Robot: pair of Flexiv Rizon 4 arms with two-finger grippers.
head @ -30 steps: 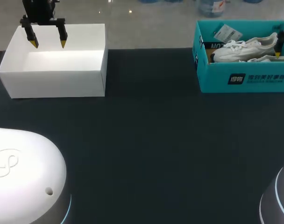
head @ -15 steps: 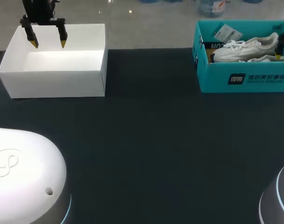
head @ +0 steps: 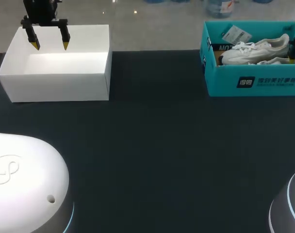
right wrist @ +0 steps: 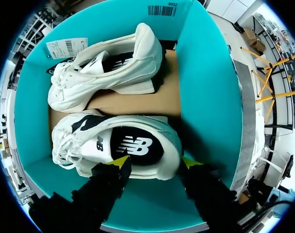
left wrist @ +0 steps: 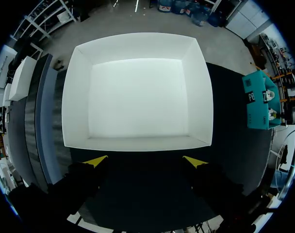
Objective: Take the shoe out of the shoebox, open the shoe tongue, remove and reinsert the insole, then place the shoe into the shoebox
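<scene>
The dark table [head: 152, 145] carries two boxes along its far edge. At the far left corner stands an open white box [head: 55, 87]. The left gripper [head: 50, 47] hangs above it, fingers spread, nothing between them. At the far right corner is the teal shoebox [head: 249, 82] with two white shoes inside. The right gripper [right wrist: 155, 162] is over the heel of the nearer shoe [right wrist: 89, 145], fingers spread, not pinching it. Behind it, the second shoe [right wrist: 108, 73] sits upright, a paper tag [right wrist: 65, 47] near its toe.

shoebox [head: 222, 83] — teal | shoe [right wrist: 82, 145] — white, black insole [right wrist: 135, 145] | box [head: 55, 88] white | table [head: 162, 155] dark
</scene>
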